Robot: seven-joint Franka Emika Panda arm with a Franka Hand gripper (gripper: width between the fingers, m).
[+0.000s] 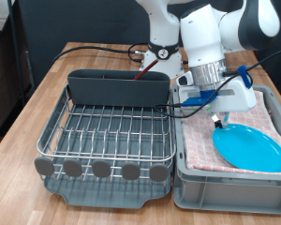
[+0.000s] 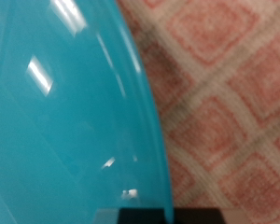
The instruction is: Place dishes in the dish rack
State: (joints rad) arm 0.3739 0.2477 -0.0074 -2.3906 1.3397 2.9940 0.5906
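The bright-blue plate [image 1: 248, 147] lies on the pink checked cloth in the grey bin [image 1: 183, 173] at the exterior view's right. It fills most of the wrist view [image 2: 65, 112]. My gripper [image 1: 218, 120] is closed on the plate's rim on the side toward the rack, fingertips at or very near the edge. The dish rack [image 1: 108, 131], a silver wire grid on a dark tray, stands at the left with nothing on its grid. A reddish-brown stick, likely the wooden spoon [image 1: 141, 72], pokes up out of the tall grey cutlery compartment [image 1: 117, 87]. The white cup is out of view.
The pink checked cloth [image 2: 233, 103] lines the bin under the plate. Black cables [image 1: 94, 47] trail over the wooden table behind the rack. The robot's base and arm [image 1: 164, 28] stand at the back.
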